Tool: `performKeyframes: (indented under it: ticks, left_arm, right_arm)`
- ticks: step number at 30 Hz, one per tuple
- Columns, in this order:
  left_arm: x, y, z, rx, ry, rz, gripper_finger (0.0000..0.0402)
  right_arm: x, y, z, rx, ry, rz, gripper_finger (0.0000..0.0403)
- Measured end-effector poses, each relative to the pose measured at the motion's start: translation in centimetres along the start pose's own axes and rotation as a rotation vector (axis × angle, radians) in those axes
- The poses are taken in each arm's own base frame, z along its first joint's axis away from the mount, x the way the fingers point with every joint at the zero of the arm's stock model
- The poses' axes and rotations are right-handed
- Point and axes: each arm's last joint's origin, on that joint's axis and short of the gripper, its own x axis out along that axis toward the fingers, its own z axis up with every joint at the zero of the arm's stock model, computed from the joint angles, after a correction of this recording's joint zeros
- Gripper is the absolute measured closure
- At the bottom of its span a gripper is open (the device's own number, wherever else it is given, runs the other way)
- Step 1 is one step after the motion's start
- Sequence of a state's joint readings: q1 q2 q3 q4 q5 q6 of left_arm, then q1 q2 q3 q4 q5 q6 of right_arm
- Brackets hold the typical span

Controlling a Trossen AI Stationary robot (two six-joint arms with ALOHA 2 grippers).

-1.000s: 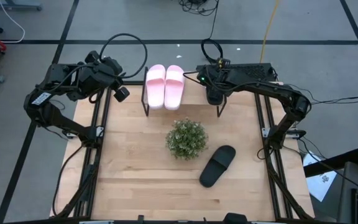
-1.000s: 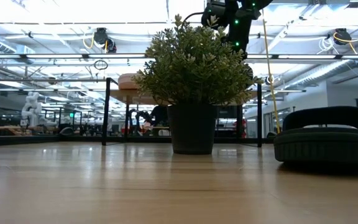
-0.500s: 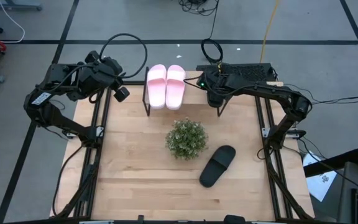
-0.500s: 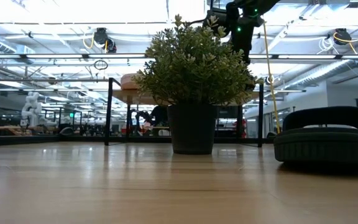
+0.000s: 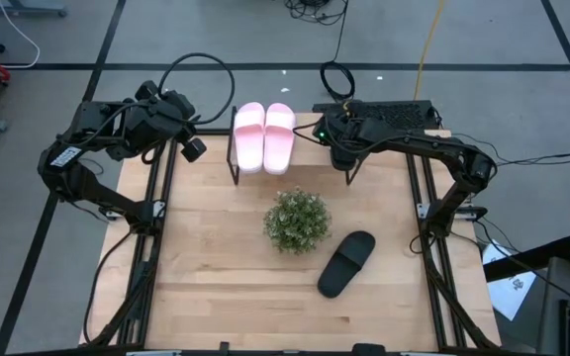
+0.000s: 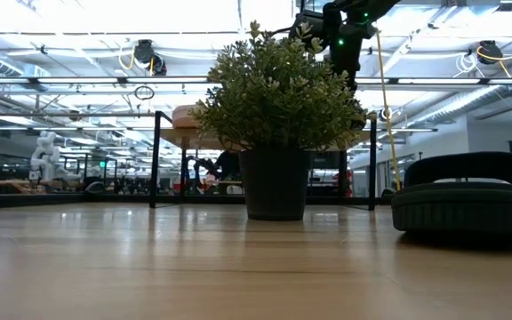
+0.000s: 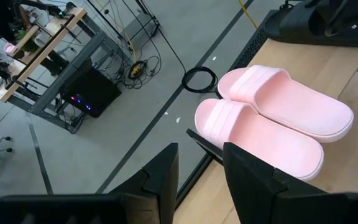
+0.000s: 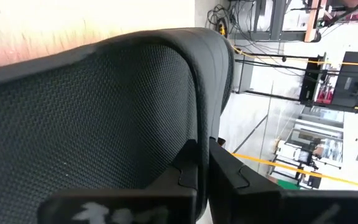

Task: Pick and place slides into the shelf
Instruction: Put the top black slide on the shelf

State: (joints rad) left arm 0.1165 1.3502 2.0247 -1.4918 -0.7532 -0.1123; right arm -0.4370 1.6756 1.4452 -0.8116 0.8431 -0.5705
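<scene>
The pale pink pair [image 5: 263, 136] lies side by side on the left part of the shelf [image 5: 307, 148], a light plank on thin black legs at the table's far edge. It also shows in the left wrist view [image 7: 272, 118]. My right gripper [image 5: 339, 138] is over the shelf's right part, shut on a black slide [image 8: 104, 112]. The other black slide [image 5: 346, 263] lies sole-down on the table, near right. My left gripper [image 5: 192, 148] is open and empty, left of the shelf. My right gripper pinches the black slide's broad strap at its edge [image 8: 196, 124] between its two fingers [image 8: 188, 171]. The strap's mesh face fills the right wrist view. Whether the slide rests on the shelf, I cannot tell, because the arm hides it from above.
A potted green plant [image 5: 297, 220] stands mid-table between the shelf and the loose black slide, and it blocks much of the low view [image 6: 274, 98]. Bare wood lies at the near left. Black frame rails [image 5: 151, 247] run along both table sides.
My right gripper has come down a little over the shelf's right part, still shut on the black slide.
</scene>
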Motion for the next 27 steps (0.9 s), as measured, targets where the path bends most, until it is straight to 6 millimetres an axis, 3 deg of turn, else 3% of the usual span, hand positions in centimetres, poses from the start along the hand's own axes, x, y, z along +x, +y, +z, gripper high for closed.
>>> performKeyframes:
  ticks: [16,27]
  left_arm:
    - [0.00,0.00,0.00,-0.001,0.000,0.000,0.0268]
    - [0.00,0.00,0.00,0.001,0.000,0.000,0.0268]
  right_arm:
    - [-0.01,0.00,-0.08,-0.025,0.015,-0.014,0.0401]
    - [-0.01,0.01,-0.10,-0.029,0.016,-0.013,0.0346]
